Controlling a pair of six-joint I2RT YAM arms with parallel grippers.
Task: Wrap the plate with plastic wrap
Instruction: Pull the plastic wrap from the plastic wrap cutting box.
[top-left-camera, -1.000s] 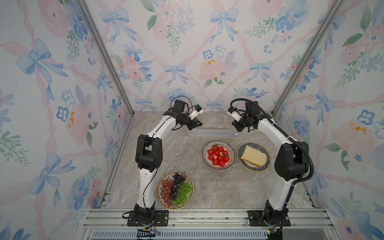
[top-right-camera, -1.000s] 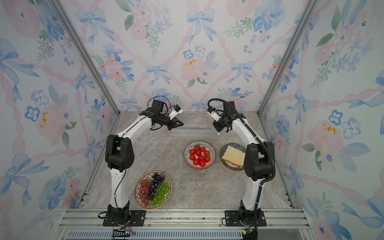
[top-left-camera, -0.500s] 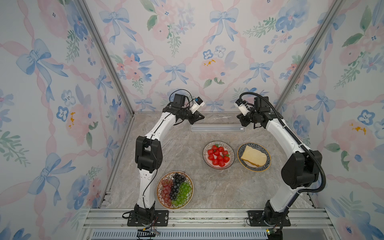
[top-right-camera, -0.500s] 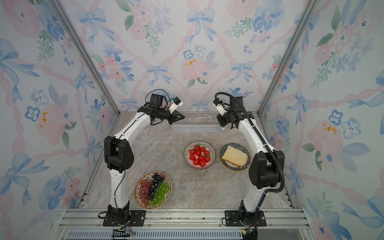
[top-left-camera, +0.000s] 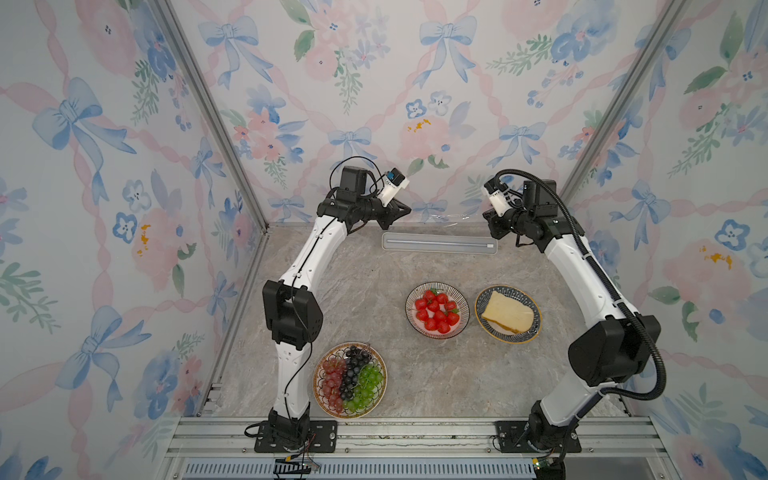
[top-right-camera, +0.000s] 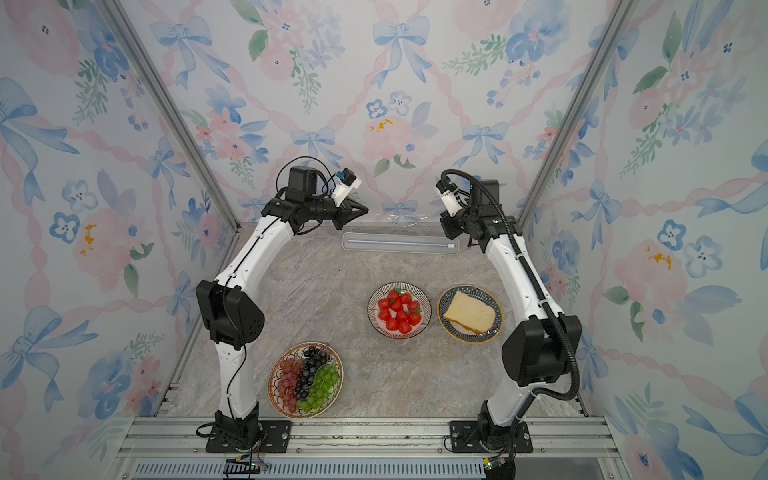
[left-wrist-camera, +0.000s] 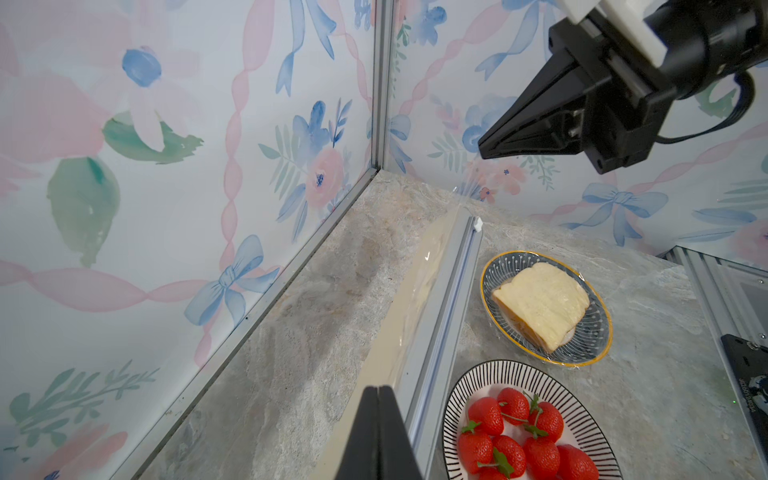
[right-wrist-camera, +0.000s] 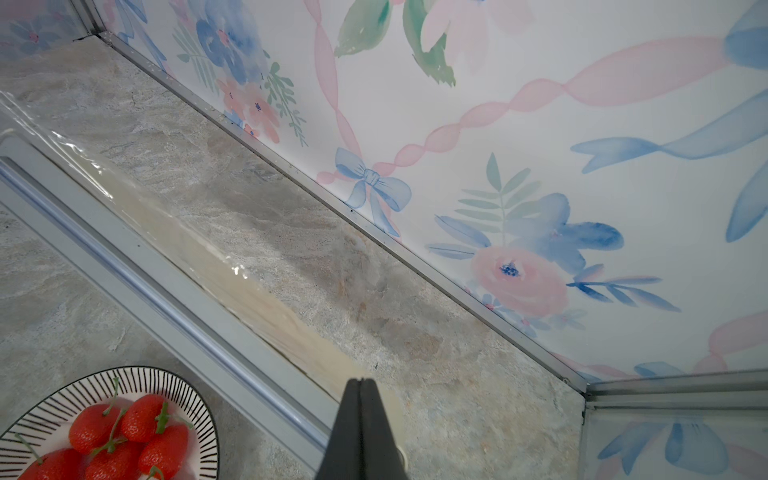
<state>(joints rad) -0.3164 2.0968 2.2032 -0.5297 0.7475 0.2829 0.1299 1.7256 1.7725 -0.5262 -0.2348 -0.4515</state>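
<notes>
Well in front of the long cream wrap box, and off past its left end, sits the grape plate. Just above the box's left end hangs the left gripper, its fingers pressed tight together on a corner of the plastic wrap. The wrap comes up out of the box as a thin, shiny, crinkled sheet. It is held a little above and behind the box and stretched along its length between the two arms. In front of the box, on the marble table, stands the striped strawberry plate, and just right of that the blue-patterned bread plate. Over the box's right end, the right gripper is clamped shut on the wrap's other corner.
</notes>
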